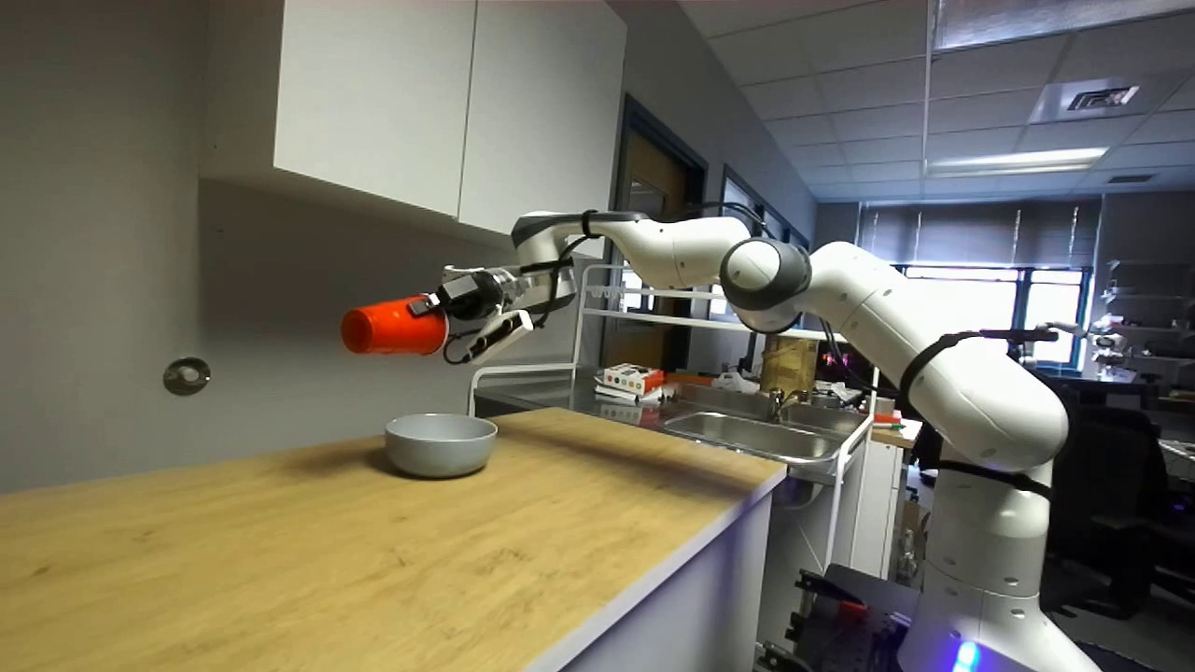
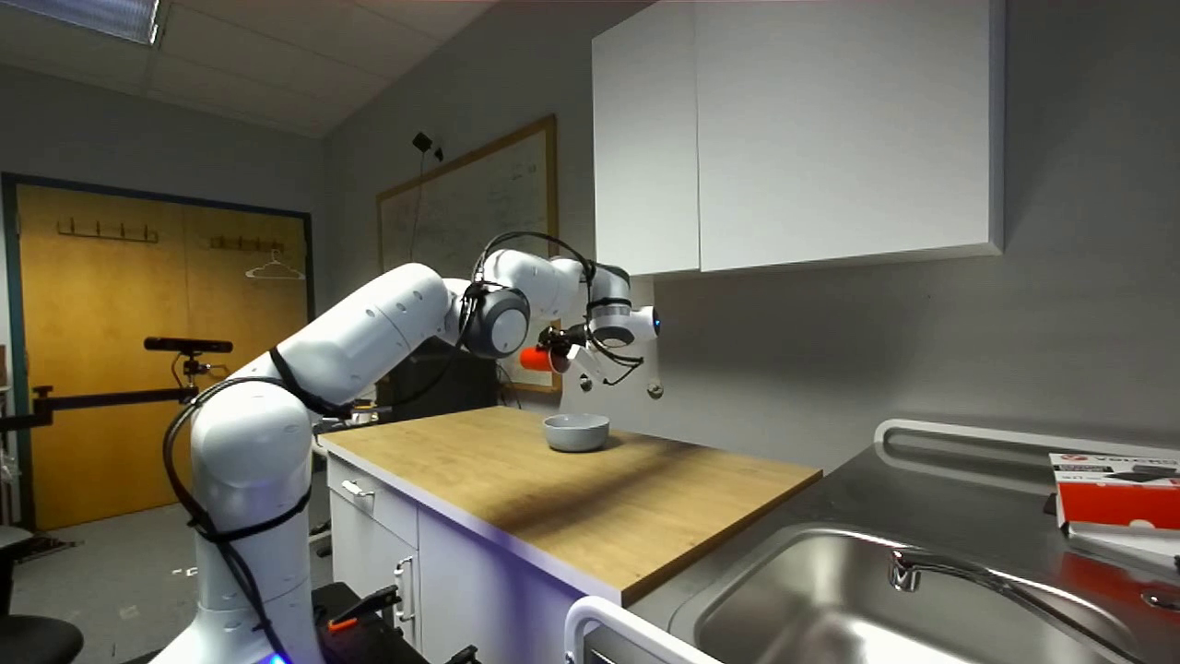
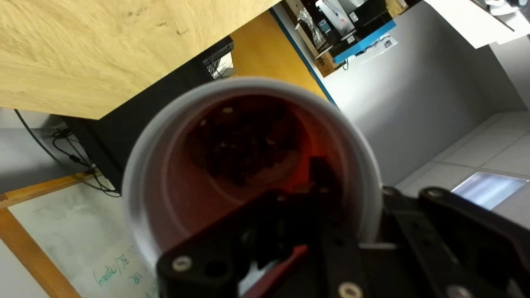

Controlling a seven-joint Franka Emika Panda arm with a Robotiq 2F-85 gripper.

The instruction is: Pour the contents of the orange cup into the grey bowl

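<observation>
Cup (image 1: pixel 392 329) in mid-air on its side, well above the bowl (image 1: pixel 441 453) and apart from it. Pinched at the wall near the rim by the gripper (image 1: pixel 426 306), in the wrist view seemingly with one finger (image 3: pixel 325 178) inside the mouth and one outside: a grip probably chosen to leave the base free to swing up. Turned with mouth toward the gripper and base away, too near level in both exterior views to name a lower end. Down inside, dark contents (image 3: pixel 250 142) with small pale flecks at the base, hence a pour likely set up but not done. Below, upright on the counter (image 1: pixel 373 560), the bowl, apparently under the mouth or nearly so, presumably to catch the fall; hidden inside by the low angle, so no telling about anything in it. Held high, perhaps, for room to swing the cup, at the cost of a long drop. Next, probably: more tilt, mouth below base. Main worry: contents lost against the inner finger or bounced onto the counter.
</observation>
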